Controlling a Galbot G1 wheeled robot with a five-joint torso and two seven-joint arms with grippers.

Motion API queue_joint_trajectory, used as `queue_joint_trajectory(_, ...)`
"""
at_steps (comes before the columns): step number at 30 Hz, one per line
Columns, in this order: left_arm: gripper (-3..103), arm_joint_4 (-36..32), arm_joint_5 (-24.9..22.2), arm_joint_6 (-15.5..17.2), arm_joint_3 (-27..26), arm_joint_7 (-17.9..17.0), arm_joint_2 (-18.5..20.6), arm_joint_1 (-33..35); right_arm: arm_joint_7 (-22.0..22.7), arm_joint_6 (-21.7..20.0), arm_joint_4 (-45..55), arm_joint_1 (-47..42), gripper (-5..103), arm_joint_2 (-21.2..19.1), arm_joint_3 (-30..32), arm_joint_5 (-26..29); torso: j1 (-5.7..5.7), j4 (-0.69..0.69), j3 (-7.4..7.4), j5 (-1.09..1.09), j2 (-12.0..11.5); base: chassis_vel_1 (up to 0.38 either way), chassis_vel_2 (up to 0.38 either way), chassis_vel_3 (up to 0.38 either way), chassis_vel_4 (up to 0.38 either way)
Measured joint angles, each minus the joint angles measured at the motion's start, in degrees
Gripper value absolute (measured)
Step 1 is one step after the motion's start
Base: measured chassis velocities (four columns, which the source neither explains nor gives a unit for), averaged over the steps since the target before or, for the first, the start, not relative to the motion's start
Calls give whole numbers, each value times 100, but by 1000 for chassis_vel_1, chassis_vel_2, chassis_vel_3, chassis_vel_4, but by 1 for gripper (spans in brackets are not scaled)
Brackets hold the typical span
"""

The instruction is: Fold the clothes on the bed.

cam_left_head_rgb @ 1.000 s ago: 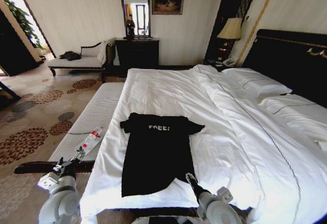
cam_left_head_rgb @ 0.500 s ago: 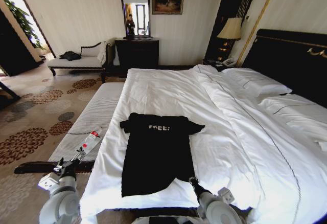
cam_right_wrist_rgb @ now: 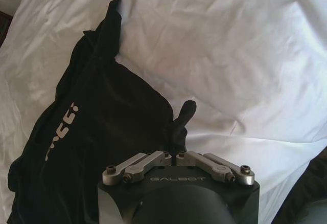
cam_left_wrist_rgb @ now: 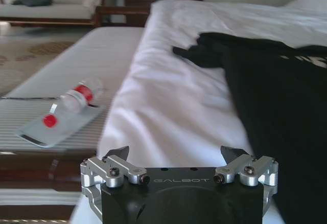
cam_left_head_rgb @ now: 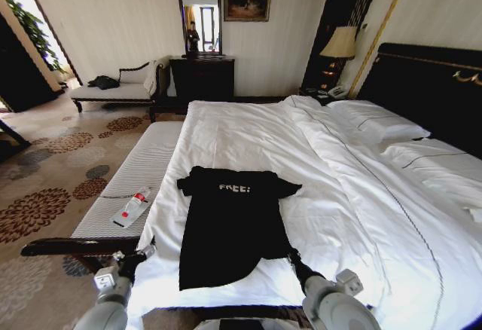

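The black T-shirt (cam_left_head_rgb: pixel 230 224) lies flat on the white bed (cam_left_head_rgb: pixel 354 194), near the foot end, with its collar toward the far wall and small white lettering reading "FREE!" across the chest. In the right wrist view the same letters run sideways along the dark cloth (cam_right_wrist_rgb: pixel 87 147).

The right tool (cam_left_head_rgb: pixel 292 255) sits at the shirt's lower right hem corner. In its wrist view the two fingers are drawn together, and a small black fold of the hem (cam_right_wrist_rgb: pixel 181 124) stands up from between them, so it has the cloth pinched. The white sheet spreads out just beyond that fold.

The left tool (cam_left_head_rgb: pixel 140 255) hovers at the bed's near left edge, beside the shirt's lower left corner but apart from it. Its fingers (cam_left_wrist_rgb: pixel 118 155) stand wide apart with nothing between them. The word "GALBOT" is printed on both tool bodies.

Off to the left tool's outer side, a clear bottle (cam_left_wrist_rgb: pixel 76 97) with a red cap and red label lies on the striped bench (cam_left_head_rgb: pixel 143 172).
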Motion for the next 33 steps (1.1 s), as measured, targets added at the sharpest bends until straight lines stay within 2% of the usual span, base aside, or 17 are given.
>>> queue_joint_trajectory(3,100,-12,139,-58,306,186,169,128,53,-4,14,-44,-3,-11,39,3,0,0,0,1,0,0,0,0,0)
queue_joint_trajectory(4,100,-14,213,-93,423,257,232,174,78,-4,15,-56,2,-17,61,3,0,0,0,2,0,0,0,0,0)
queue_joint_trajectory(5,100,-15,266,-117,495,300,267,202,101,-4,15,-66,2,-20,81,4,0,0,0,2,0,0,0,0,0)
queue_joint_trajectory(7,100,23,555,-245,797,443,423,314,202,-3,15,-110,13,-31,165,6,0,0,0,2,0,0,0,0,0)
queue_joint_trajectory(8,100,23,555,-245,797,443,423,314,202,-3,15,-110,13,-31,165,6,0,0,0,2,0,0,0,0,0)
queue_joint_trajectory(13,100,119,678,-375,1047,537,555,466,316,10,11,-179,39,-11,188,-33,0,0,0,2,0,0,0,0,0)
queue_joint_trajectory(15,100,117,678,-394,1056,550,555,477,321,11,10,-180,39,-8,191,-36,-1,0,0,2,0,0,0,0,0)
queue_joint_trajectory(18,100,13,677,-464,1093,595,542,546,338,15,6,-166,56,4,191,-56,0,0,0,1,0,0,0,0,0)
queue_joint_trajectory(20,100,-6,677,-467,1101,597,542,560,339,16,5,-162,56,7,185,-63,0,0,0,2,0,0,0,0,0)
queue_joint_trajectory(23,100,-230,674,-489,1134,598,637,767,341,18,3,-153,73,38,120,-109,0,0,0,2,0,0,0,0,0)
queue_joint_trajectory(25,100,-250,674,-490,1135,598,656,795,341,18,3,-152,73,40,115,-112,0,0,0,2,0,0,0,0,0)
queue_joint_trajectory(26,100,-286,673,-493,1152,597,745,905,341,18,2,-149,84,46,108,-118,-1,1,0,2,0,0,0,0,0)
queue_joint_trajectory(29,100,-261,686,-514,1192,596,780,935,341,19,1,-146,89,45,111,-119,0,1,0,1,0,0,0,0,0)
queue_joint_trajectory(31,100,-238,693,-525,1238,593,780,935,341,20,0,-144,98,41,127,-119,0,0,0,0,0,0,0,0,0)
queue_joint_trajectory(33,102,-261,683,-521,1275,580,748,933,346,21,-1,-145,99,35,147,-117,0,0,0,1,0,0,0,0,0)
